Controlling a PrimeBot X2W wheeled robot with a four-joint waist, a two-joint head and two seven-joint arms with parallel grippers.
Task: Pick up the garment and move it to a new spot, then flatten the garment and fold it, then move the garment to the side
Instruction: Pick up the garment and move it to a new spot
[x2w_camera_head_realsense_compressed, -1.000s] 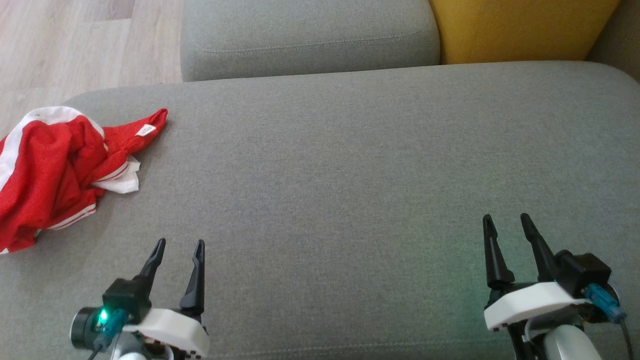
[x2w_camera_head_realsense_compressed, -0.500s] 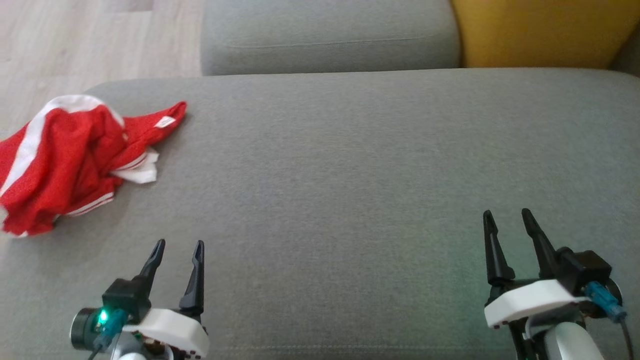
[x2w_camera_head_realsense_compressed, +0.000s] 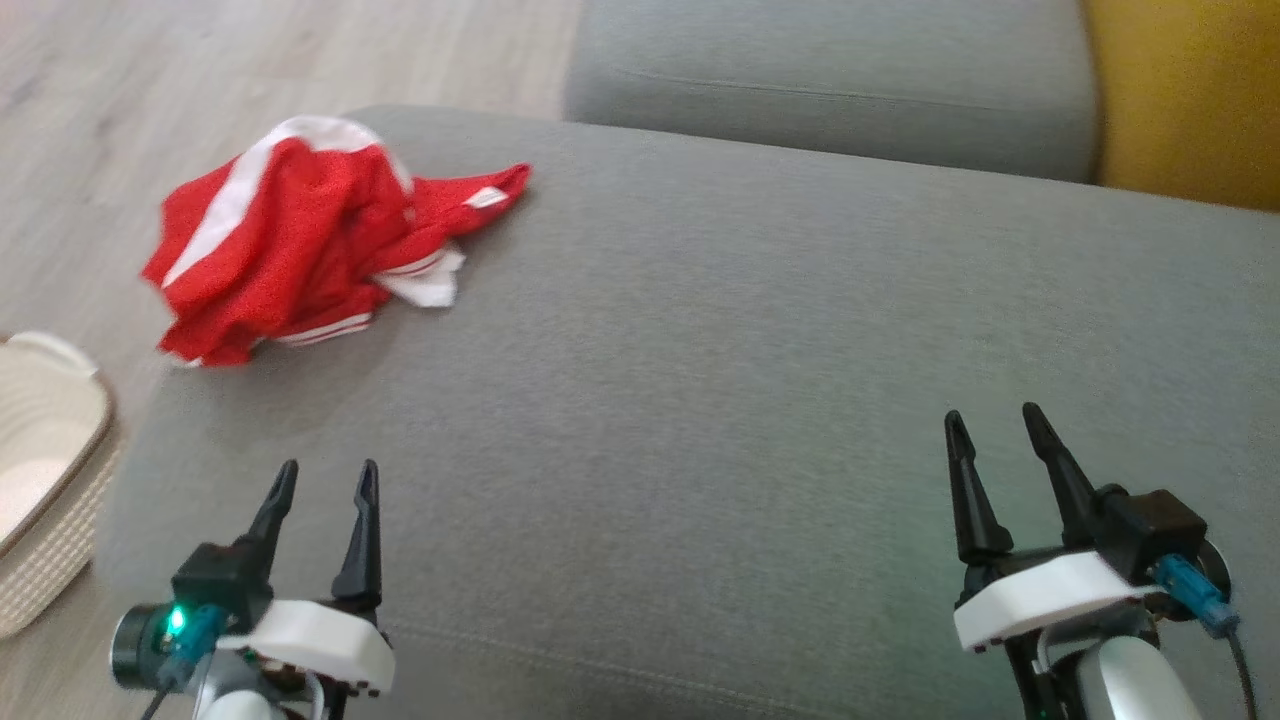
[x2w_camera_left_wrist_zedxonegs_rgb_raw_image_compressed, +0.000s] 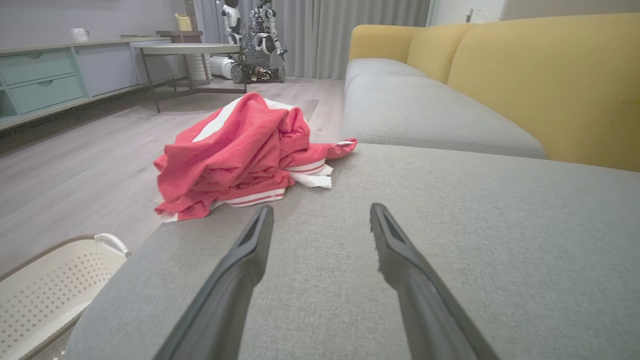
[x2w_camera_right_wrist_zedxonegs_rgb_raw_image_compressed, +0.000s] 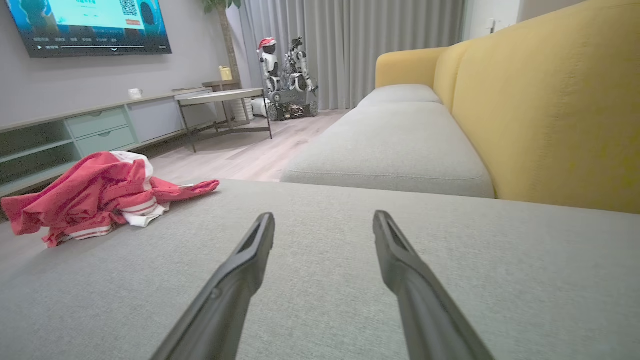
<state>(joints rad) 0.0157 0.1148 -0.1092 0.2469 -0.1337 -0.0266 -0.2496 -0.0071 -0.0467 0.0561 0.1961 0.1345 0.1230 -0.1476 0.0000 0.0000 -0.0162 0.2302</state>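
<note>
A crumpled red garment (x2w_camera_head_realsense_compressed: 300, 240) with white stripes lies bunched at the far left corner of the grey sofa seat (x2w_camera_head_realsense_compressed: 700, 380), part of it hanging over the edge. The left wrist view has the garment (x2w_camera_left_wrist_zedxonegs_rgb_raw_image_compressed: 240, 155) just ahead and to the left of my fingers, and the right wrist view has the garment (x2w_camera_right_wrist_zedxonegs_rgb_raw_image_compressed: 95, 197) far off to the left. My left gripper (x2w_camera_head_realsense_compressed: 325, 480) hovers open over the seat's near left, well short of the cloth. My right gripper (x2w_camera_head_realsense_compressed: 990, 425) hovers open at the near right, with nothing between its fingers.
A cream perforated basket (x2w_camera_head_realsense_compressed: 45, 480) stands on the wooden floor (x2w_camera_head_realsense_compressed: 150, 90) left of the seat. A second grey cushion (x2w_camera_head_realsense_compressed: 830, 90) and a yellow backrest (x2w_camera_head_realsense_compressed: 1190, 100) lie beyond. A low table (x2w_camera_left_wrist_zedxonegs_rgb_raw_image_compressed: 195, 50), a sideboard and another robot stand farther off in the room.
The head camera has swung left, so the whole picture shifted right and the basket came into view. The garment lies as before and both grippers keep their open pose.
</note>
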